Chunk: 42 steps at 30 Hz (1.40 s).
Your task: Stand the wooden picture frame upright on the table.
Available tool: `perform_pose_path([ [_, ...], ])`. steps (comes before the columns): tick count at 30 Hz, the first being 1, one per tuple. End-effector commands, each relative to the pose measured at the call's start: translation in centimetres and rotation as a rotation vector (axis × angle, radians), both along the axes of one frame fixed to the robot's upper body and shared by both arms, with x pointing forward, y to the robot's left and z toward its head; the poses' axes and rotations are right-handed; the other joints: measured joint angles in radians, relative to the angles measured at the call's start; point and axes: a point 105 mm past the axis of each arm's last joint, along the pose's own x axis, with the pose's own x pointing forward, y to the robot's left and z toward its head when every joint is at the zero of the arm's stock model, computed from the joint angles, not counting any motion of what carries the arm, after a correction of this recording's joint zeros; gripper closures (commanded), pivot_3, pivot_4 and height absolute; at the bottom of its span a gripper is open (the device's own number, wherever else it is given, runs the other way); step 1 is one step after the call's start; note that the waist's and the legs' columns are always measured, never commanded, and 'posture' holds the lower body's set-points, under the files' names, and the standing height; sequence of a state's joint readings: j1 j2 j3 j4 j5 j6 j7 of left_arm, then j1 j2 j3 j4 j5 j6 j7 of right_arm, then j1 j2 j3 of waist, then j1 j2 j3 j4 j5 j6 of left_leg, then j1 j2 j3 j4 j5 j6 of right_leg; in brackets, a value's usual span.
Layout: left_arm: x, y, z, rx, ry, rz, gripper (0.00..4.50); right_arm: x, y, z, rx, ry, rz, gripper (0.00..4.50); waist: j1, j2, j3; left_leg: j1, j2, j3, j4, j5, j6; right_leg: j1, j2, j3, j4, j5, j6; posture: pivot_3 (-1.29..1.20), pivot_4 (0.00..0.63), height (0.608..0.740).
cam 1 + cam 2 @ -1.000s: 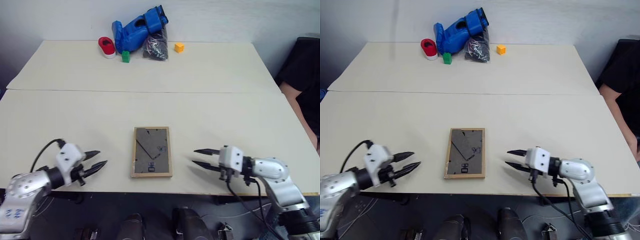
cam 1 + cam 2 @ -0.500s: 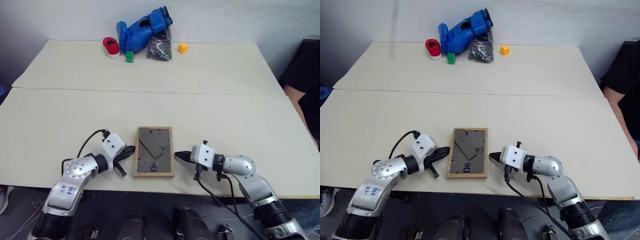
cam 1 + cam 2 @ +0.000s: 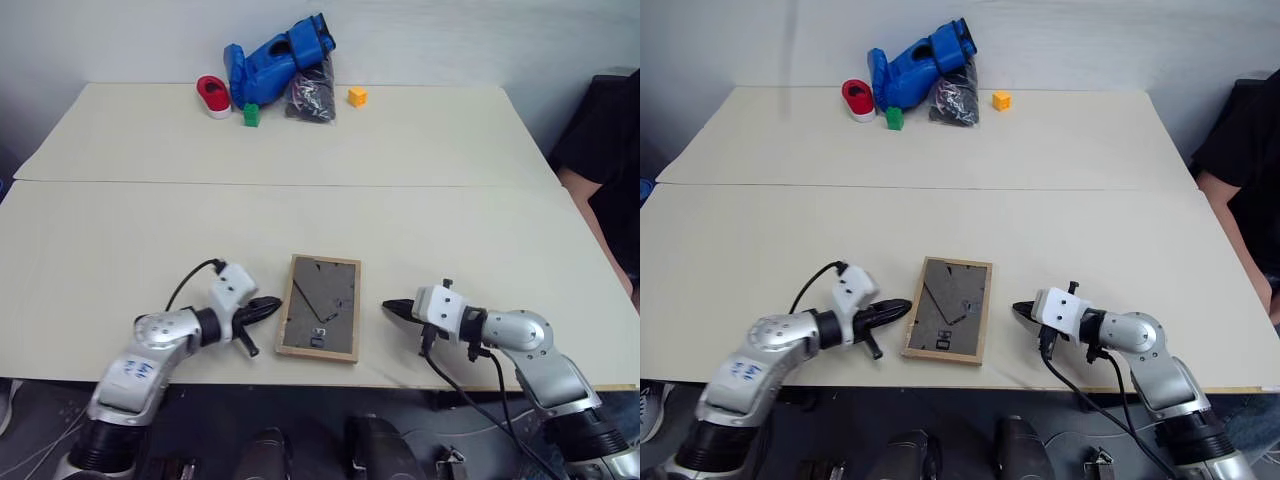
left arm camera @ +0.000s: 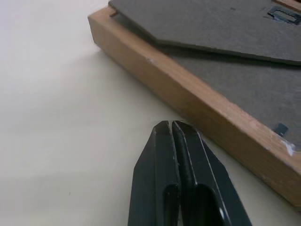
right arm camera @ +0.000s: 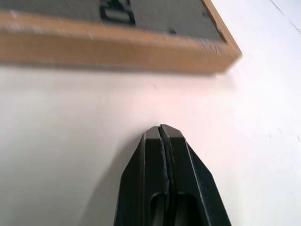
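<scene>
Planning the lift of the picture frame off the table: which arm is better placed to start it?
Probably left: its shut tool sits right at the wooden picture frame edge, while the right tool, also shut, stands apart across bare table.

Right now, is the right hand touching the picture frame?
No. In the right wrist view a strip of bare table separates the right hand from the wooden picture frame.
</scene>
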State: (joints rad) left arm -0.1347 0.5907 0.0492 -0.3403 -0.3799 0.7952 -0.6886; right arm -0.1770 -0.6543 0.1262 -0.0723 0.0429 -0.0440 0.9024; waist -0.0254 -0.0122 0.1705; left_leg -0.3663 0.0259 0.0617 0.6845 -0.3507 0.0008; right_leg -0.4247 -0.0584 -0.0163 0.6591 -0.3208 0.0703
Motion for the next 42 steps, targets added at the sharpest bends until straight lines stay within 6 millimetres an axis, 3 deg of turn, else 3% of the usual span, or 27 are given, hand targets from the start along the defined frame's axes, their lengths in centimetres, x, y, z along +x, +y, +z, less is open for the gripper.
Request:
perform_pose_path([
  [1,-2.7,1.5,0.7,-0.195,0.481,-0.036,3.23,-0.6,0.9,1.3,0.000,-0.030,0.088,4.50,-0.003,-0.001,0.000,0.000,0.000,0.000,0.000,0.000,-0.001,0.000,0.000,0.000,0.000,0.000,0.000,0.00,0.150,0.740],
  [3,-3.3,1.5,1.8,-0.278,0.656,-0.059,2.63,-1.2,1.5,1.1,-0.013,-0.016,0.140,4.50,-0.004,0.000,0.000,0.000,0.000,-0.001,0.000,0.001,-0.002,0.000,0.001,-0.001,0.001,0.000,0.000,0.00,0.150,0.740],
  [7,-3.1,0.8,3.1,-0.417,0.796,-0.142,1.46,-2.1,2.8,0.9,-0.017,0.002,0.190,4.50,-0.002,0.000,0.000,-0.001,0.000,-0.001,0.000,0.001,-0.001,-0.001,0.001,0.000,0.001,0.000,0.000,0.00,0.150,0.740],
  [9,-1.9,0.9,2.1,-0.405,0.825,-0.057,0.82,-2.2,3.2,0.6,-0.016,0.011,0.192,4.50,0.001,0.000,0.000,-0.002,-0.001,-0.002,0.000,0.001,-0.001,-0.001,0.000,0.000,0.000,0.000,0.000,0.00,0.150,0.740],
  [11,-2.0,1.0,0.5,-0.303,0.897,-0.008,0.11,-2.2,3.4,0.2,-0.030,0.012,0.194,4.50,0.002,-0.001,-0.001,-0.002,-0.001,-0.003,0.001,0.001,-0.001,-0.001,-0.001,0.000,0.001,0.000,0.000,0.00,0.150,0.740],
  [12,-2.2,1.0,0.0,-0.266,0.923,-0.001,0.01,-2.2,3.4,0.1,-0.034,0.012,0.195,4.50,0.002,-0.001,-0.001,-0.001,-0.001,-0.003,0.001,0.001,-0.001,-0.001,-0.001,0.000,0.001,0.000,0.000,0.00,0.150,0.740],
  [21,-1.1,-2.8,0.2,-0.367,0.956,-0.047,0.01,-1.6,4.4,-0.7,-0.048,0.008,0.204,4.50,0.016,0.000,-0.006,0.005,-0.004,-0.005,0.002,0.001,0.000,0.006,-0.003,0.000,0.001,0.000,0.000,0.00,0.150,0.740],
  [24,-1.1,-3.5,0.2,-0.376,0.965,-0.056,0.01,-1.3,4.9,-0.7,-0.043,-0.001,0.206,4.50,0.021,0.000,-0.006,0.014,-0.004,-0.006,0.000,-0.001,0.001,0.015,-0.003,0.000,-0.002,0.000,0.000,0.00,0.150,0.740],
  [34,-0.3,-4.9,1.1,-0.474,0.977,-0.050,0.01,-0.9,6.8,-0.5,0.007,-0.011,0.188,4.50,0.022,-0.001,-0.007,0.013,-0.006,-0.007,0.001,-0.001,0.001,0.015,-0.004,-0.001,-0.002,0.000,0.000,0.00,0.150,0.740],
  [37,-0.4,-4.9,0.8,-0.465,0.972,-0.024,0.55,-1.1,6.8,-0.7,0.007,-0.007,0.185,4.50,0.021,-0.001,-0.007,0.013,-0.006,-0.008,0.001,-0.001,0.001,0.015,-0.004,-0.001,-0.003,0.000,0.000,0.00,0.150,0.740],
  [42,0.1,-4.9,1.0,-0.519,0.931,0.021,2.09,-1.1,6.1,-0.9,-0.005,-0.001,0.172,4.50,0.022,-0.001,-0.007,0.013,-0.006,-0.008,0.001,-0.001,0.000,0.015,-0.004,-0.002,-0.004,0.000,0.000,0.00,0.150,0.740],
])
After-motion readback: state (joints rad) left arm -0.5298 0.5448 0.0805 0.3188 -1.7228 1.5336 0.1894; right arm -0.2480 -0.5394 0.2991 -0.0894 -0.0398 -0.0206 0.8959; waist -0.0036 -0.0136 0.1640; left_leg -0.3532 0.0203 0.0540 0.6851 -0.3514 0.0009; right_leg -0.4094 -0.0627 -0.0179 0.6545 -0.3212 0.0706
